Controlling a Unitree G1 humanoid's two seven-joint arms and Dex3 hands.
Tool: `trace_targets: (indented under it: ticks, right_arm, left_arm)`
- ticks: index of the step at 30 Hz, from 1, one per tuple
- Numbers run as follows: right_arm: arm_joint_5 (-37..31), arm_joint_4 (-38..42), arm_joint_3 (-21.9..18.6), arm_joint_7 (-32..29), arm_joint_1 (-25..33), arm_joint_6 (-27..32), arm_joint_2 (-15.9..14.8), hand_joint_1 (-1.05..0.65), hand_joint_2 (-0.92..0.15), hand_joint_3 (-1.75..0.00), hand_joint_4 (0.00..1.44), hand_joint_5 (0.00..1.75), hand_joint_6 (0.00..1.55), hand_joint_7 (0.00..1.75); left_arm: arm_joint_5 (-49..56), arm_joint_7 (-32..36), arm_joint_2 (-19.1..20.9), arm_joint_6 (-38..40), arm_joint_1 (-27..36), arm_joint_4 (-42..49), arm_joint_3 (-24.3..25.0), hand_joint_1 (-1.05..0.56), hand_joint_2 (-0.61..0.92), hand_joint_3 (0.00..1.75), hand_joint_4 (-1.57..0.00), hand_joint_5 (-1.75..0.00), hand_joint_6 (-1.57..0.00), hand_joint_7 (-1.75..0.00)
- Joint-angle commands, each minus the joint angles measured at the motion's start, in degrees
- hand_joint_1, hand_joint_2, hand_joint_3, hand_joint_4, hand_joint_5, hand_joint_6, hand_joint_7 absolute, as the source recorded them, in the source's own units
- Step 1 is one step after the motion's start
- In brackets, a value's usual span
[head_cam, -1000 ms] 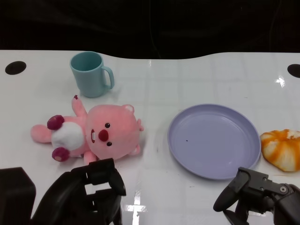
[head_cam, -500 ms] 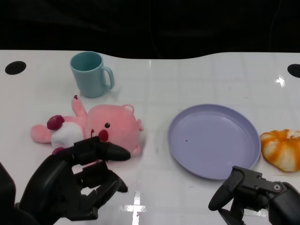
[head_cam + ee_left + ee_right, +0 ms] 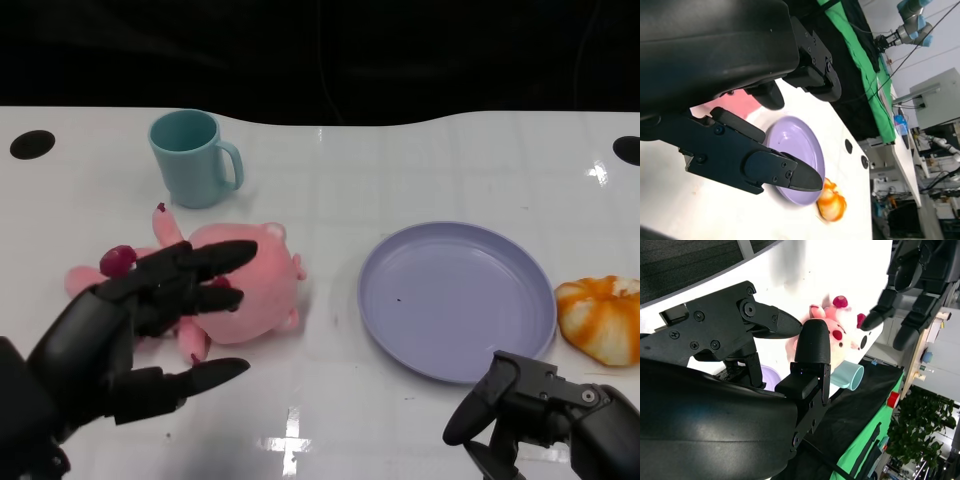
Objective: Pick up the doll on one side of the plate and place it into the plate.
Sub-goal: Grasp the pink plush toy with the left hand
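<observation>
Nearest you, at the bench's near edge, your left hand [image 3: 130, 335] hovers with its fingers [image 3: 205, 262] spread wide and empty, reaching over the doll [image 3: 245, 285] without closing on it; whether the fingertips touch the plush cannot be told from the head view. Your right hand [image 3: 545, 415] sits low at the near right corner, fingers loosely curled and apart, holding nothing, just short of the plate's near rim. The doll is a pink plush animal lying on its back toward the left side of the bench, its big head pointing toward the plate [image 3: 455, 300] and its white belly and dark-tipped limbs trailing toward the left edge, partly hidden under your fingers. It sits near the plate but apart from it, with bare bench between. Judge it as light, soft and squashy: it will give under pressure and should not slip or break, but a thin limb would let it dangle and swing. Take it around the head or the thick of the body, where the stuffing fills your grasp. The plate is shallow, lavender and looks empty, so the doll should settle there easily. To the plate's right, at the right edge, lies an orange and white bun-like toy [image 3: 600, 318]. Farthest off, beyond the doll, a teal mug [image 3: 190, 158] stands upright.
</observation>
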Motion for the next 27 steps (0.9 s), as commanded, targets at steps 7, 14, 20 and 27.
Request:
trace_targets:
  ticks: [7,14,20,27]
  right_arm:
    - [0.1,0.3,-1.1,0.0,0.3,-0.8,-0.7,-0.24,-0.74,-0.73,0.63,1.63,0.57,1.32]
    - [1.1,0.1,-1.8,0.4,0.6,-0.4,-0.8,-0.25,-0.76,-0.7,0.63,1.63,0.57,1.31]
    - [0.9,0.1,-2.0,0.5,0.8,-0.7,-1.0,-0.25,-0.77,-0.68,0.63,1.63,0.57,1.3]
    - [0.9,0.1,-2.0,0.5,1.0,-1.0,-1.1,-0.26,-0.79,-0.65,0.63,1.62,0.57,1.29]
  left_arm:
    - [14.7,2.0,8.1,-1.1,-5.9,0.7,0.0,-0.66,0.92,0.07,0.0,-0.45,-0.23,-0.04]
    - [27.2,2.8,12.0,-1.3,-10.1,2.0,-2.5,-0.68,0.92,0.03,0.0,-0.41,-0.23,-0.03]
    - [38.0,2.2,14.6,0.5,-14.5,5.0,-6.2,-0.69,0.92,0.02,0.0,-0.37,-0.23,-0.02]
    - [46.6,-2.6,18.1,1.9,-19.9,9.6,-11.7,-0.68,0.91,0.02,-0.01,-0.31,-0.21,0.0]
